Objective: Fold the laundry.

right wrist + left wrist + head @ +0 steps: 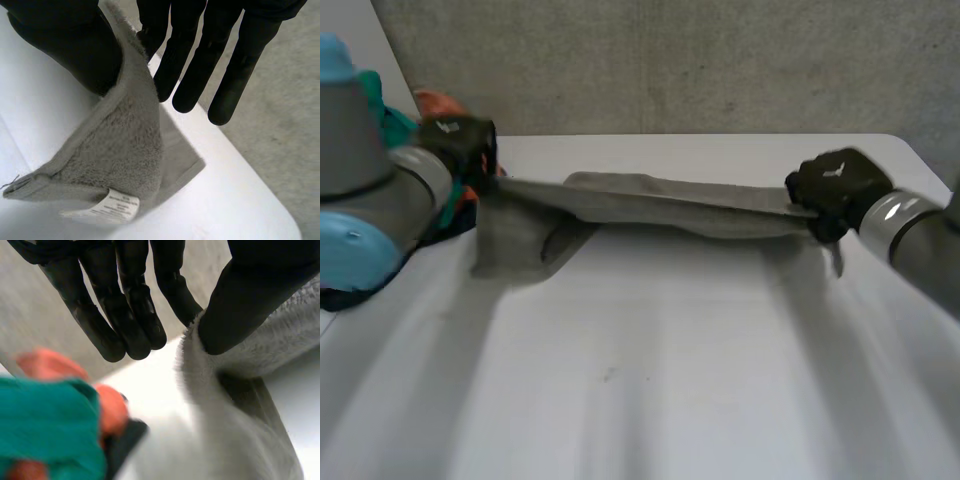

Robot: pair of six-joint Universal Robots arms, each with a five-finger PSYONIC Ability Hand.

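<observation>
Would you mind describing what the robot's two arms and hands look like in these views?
Both arms are thick grey tubes; the left arm shows rounded light-blue caps, the right arm a pale band at its wrist. The left hand and right hand are matte black, each with a small white mark on its back and long rounded fingers.

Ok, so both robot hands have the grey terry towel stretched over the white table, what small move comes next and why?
Probably raise both together to shake it out. The left robot hand and right robot hand each pinch an end of the grey terry towel, taut above the white table, with a part near the left one sagging onto it; it is not spread flat.
</observation>
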